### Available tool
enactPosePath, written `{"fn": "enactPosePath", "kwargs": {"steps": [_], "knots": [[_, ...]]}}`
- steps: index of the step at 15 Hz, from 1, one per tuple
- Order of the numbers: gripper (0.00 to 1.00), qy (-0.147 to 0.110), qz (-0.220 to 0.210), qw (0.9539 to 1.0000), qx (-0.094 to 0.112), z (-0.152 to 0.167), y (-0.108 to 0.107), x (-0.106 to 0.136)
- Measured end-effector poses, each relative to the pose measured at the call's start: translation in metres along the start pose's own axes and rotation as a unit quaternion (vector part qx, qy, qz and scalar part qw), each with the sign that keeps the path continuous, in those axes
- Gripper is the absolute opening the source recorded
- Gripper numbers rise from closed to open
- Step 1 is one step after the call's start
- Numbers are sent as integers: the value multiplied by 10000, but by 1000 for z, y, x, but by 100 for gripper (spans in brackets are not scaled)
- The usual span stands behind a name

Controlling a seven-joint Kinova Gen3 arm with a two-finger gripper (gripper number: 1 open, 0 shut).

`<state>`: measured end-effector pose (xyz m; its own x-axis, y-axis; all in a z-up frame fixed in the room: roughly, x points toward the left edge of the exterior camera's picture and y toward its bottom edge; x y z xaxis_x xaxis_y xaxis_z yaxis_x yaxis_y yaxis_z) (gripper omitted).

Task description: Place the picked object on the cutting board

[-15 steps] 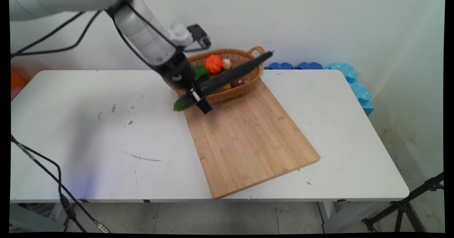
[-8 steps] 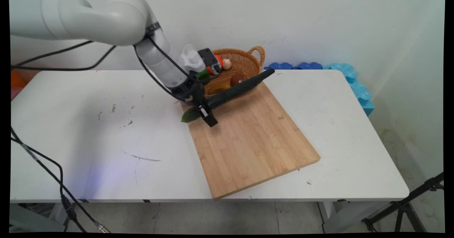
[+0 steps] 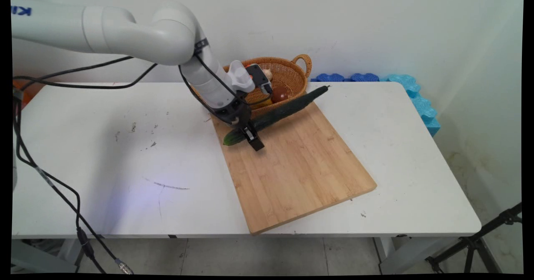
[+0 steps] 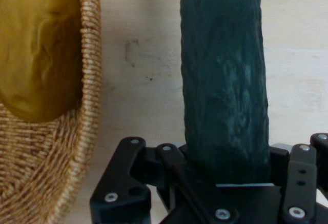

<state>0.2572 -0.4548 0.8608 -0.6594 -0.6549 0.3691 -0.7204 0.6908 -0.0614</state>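
On a white desk (image 3: 104, 155), the claw (image 3: 249, 134) clamps a cucumber (image 3: 279, 109) near one end; its length runs toward the basket (image 3: 288, 73).

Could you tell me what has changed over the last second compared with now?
The gripper, shut on the cucumber, came down and toward the near side, bringing it from over the basket to the cutting board's far edge. Basket and board stayed put.
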Motion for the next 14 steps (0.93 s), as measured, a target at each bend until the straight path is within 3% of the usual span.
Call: {"fn": "enactPosePath", "kwargs": {"steps": [10,11,14], "knots": [[0,-176,11,9998,-51,17,2,9],[100,-190,12,9998,-61,18,3,10],[100,-212,29,9997,-104,19,3,10]]}}
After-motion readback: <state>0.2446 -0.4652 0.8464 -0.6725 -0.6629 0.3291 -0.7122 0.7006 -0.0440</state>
